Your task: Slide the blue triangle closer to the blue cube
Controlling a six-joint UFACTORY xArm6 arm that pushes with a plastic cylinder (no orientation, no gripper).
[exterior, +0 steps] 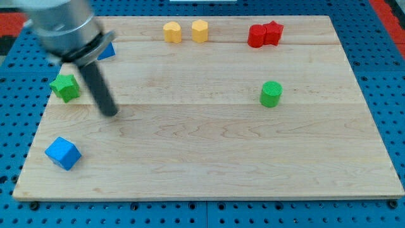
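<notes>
My tip (111, 113) sat below the blue triangle (107, 50), beside the green star (66, 87); blue cube (62, 152) well apart; end effector a bare rod, no jaws.

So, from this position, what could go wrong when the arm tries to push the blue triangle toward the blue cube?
1. The green star lies between the blue triangle and the blue cube; a straight push may hit it.
2. My tip is below the triangle, on the cube's side, so it must first go around it.
3. The cube sits near the board's left edge; a hard push could knock it off.
</notes>
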